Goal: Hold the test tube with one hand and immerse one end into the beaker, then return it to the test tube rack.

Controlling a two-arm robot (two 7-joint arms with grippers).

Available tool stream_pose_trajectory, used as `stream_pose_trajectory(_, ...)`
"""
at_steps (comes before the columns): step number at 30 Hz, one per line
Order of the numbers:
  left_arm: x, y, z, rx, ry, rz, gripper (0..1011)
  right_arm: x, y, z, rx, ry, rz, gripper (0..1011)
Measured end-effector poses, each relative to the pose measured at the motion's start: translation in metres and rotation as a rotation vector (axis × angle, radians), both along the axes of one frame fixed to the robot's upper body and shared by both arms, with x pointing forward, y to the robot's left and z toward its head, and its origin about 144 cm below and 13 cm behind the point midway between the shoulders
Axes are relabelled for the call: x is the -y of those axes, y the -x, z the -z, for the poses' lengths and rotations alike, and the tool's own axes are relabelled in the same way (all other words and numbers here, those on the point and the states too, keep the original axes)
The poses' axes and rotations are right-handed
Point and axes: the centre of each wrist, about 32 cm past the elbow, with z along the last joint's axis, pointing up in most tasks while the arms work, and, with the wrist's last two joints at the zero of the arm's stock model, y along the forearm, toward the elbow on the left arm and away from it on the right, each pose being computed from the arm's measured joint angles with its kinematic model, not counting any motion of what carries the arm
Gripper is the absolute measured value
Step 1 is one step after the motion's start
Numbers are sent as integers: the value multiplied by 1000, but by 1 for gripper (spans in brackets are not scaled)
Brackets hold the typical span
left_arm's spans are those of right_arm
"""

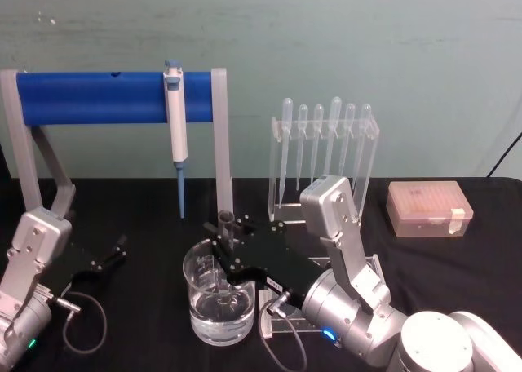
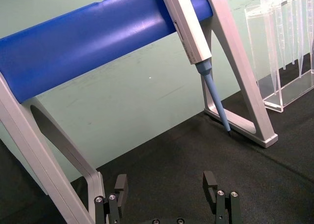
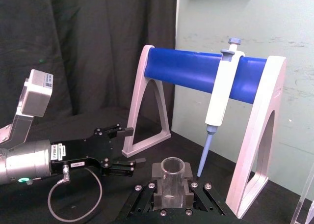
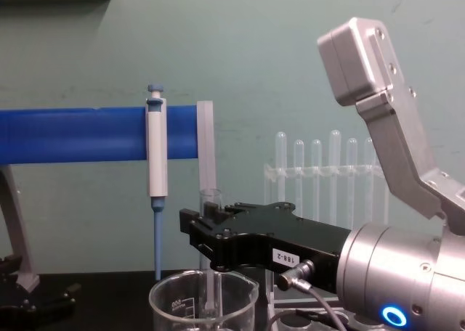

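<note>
Test tube [image 1: 226,223] [image 3: 171,171] [image 4: 211,200]: upright, clamped near its rim in my right gripper. Its lower part hangs inside the beaker, away from the glass wall.
Beaker [image 1: 200,307] [image 4: 168,305]: stands on the black worktop [image 1: 147,213] just in front of me, near the middle, with water in its lower part. I cannot tell whether the tube's tip meets the water.
Right gripper [image 1: 227,243] [image 3: 171,197] [image 4: 207,233]: closed narrowly around the tube, directly above the beaker, with my arm reaching in from the right.
Left gripper [image 1: 110,254] [image 2: 166,184] [image 3: 133,145]: fingers spread wide and holding nothing, low over the worktop at the left, well apart from the beaker.
Pipettor [image 1: 174,119] [image 2: 189,32] [image 3: 221,94] [image 4: 157,153]: hangs from the blue bar [image 1: 90,99] of the stand behind the beaker, tip pointing down.
Pipettes [image 1: 326,135]: a row standing in a clear holder behind my right arm.
Box [image 1: 430,209]: pinkish and lidded, on the worktop at the far right.
</note>
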Motion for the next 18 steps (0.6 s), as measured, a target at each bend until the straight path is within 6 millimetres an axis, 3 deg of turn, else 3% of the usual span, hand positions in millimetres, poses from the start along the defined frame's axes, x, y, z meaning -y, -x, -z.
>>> stream_pose_trajectory(18, 0, 0, 0, 0, 0, 0, 1000, 0, 0, 0, 0, 0, 0, 225)
